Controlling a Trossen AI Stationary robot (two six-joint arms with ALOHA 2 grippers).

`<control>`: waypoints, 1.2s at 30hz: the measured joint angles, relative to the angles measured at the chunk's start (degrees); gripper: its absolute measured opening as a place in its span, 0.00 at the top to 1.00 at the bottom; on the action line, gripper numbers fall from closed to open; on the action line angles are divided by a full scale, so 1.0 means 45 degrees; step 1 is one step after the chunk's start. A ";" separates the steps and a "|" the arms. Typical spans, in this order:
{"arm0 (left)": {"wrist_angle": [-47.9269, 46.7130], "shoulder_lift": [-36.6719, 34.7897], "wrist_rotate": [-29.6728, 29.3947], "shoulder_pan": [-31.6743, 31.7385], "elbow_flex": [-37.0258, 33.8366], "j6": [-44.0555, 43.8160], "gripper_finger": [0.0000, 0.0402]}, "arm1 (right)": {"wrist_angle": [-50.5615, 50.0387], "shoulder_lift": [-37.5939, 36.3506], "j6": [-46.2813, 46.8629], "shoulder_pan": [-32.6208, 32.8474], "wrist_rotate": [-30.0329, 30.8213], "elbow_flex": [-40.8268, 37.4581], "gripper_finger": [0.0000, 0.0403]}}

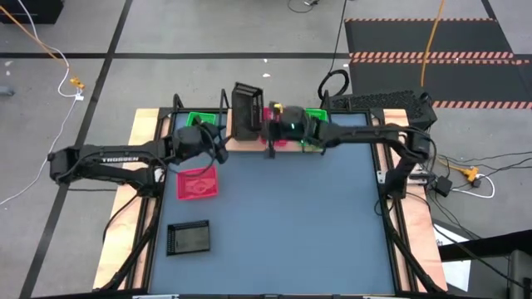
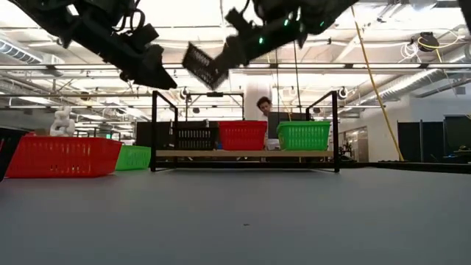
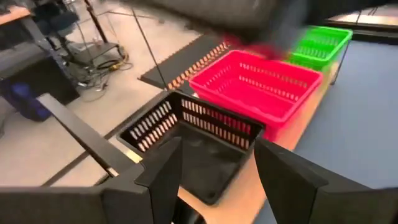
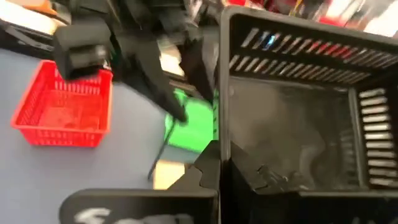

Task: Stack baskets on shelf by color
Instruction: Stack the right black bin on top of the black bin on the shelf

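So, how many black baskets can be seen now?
3 black baskets: one on the table, left side, away from the shelf; one at the shelf's left end; one held tilted above it by the right gripper. Nested ones could be hidden.

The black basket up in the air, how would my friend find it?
Look at the wooden shelf along the table's far edge. Just above it hangs a black basket, tipped on its side and gripped by the right hand. It is the only basket not resting on anything.
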 joint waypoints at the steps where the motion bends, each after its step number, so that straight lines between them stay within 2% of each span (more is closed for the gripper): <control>1: -0.0092 0.0018 0.0215 0.0119 0.0008 -0.0063 0.50 | 0.0089 0.0353 0.0383 -0.0310 -0.0515 0.0275 1.00; 4: -0.0640 -0.0055 0.0623 0.0185 0.0008 -0.0257 0.50 | 0.0319 0.1417 0.1423 -0.0863 -0.1630 0.1029 1.00; 7: -0.1339 -0.0066 0.0497 0.0007 0.0053 -0.0377 0.50 | -0.0265 0.2225 0.1966 -0.0914 -0.1450 0.1822 1.00; 11: -0.1537 -0.0090 0.0359 -0.0365 -0.0204 -0.1025 0.50 | -0.1841 0.2727 0.2048 -0.0849 -0.0390 0.2332 1.00; 16: -0.1267 -0.0234 0.0284 -0.0879 -0.0507 -0.1198 0.50 | -0.3371 0.2761 0.1940 -0.0872 -0.0401 0.2328 1.00; 18: -0.1512 -0.0198 0.0661 -0.0948 -0.0612 -0.1398 0.50 | -0.3620 0.2764 0.1682 -0.0864 -0.0442 0.2328 1.00; 19: -0.1940 -0.0133 0.0702 -0.0989 -0.0712 -0.1424 0.50 | -0.3677 0.2768 0.1495 -0.0859 -0.0443 0.2328 1.00; 28: -0.1252 -0.0125 0.0511 -0.0962 -0.0634 -0.1694 0.50 | -0.3322 0.2768 0.0473 -0.0864 -0.0457 0.2323 1.00; 36: -0.0556 -0.0136 0.0320 -0.0680 -0.0609 -0.1679 0.50 | -0.2384 0.3054 0.0995 -0.0878 -0.0398 0.2318 0.99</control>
